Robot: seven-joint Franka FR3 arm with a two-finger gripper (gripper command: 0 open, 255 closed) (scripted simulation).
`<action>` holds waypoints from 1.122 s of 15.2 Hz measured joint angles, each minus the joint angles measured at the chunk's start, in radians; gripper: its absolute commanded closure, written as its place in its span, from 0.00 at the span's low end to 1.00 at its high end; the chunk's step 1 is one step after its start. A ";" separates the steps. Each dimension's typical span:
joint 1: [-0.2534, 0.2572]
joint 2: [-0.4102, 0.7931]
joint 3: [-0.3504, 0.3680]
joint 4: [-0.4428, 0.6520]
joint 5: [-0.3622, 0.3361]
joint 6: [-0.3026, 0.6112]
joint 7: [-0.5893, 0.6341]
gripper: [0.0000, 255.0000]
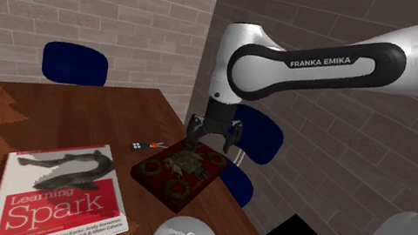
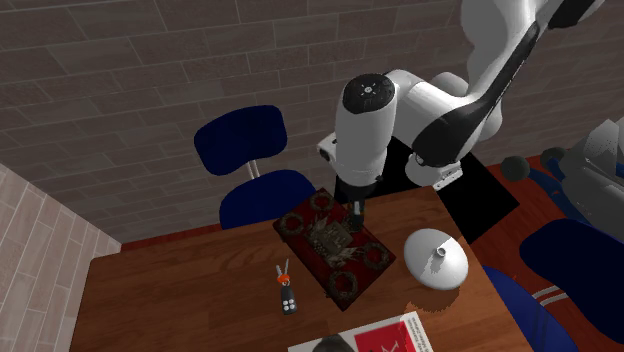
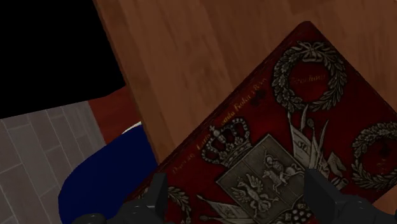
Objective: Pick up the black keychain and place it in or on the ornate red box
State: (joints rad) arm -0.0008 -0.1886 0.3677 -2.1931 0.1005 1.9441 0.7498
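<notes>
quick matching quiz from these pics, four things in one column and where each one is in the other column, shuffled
Things
1. black keychain
2. ornate red box
3. book
4. hand

Places
A. above the box, fingers apart, holding nothing
B. on the bare table, beside the box
C. in the shoulder view's lower left, cover up
D. beneath the hand, near the table's edge

Pairs: 1-B, 2-D, 3-C, 4-A

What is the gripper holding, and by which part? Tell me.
Nothing. The gripper hangs open over the red box; the black keychain lies on the table beside it.
</notes>
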 measured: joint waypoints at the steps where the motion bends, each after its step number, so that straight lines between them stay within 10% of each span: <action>1: -0.001 0.043 0.011 0.031 -0.014 0.016 0.032 0.00; 17: 0.144 0.680 0.011 0.655 -0.304 0.060 0.482 0.00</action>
State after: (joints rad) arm 0.1428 0.4913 0.3790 -1.5379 -0.2034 2.0039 1.2318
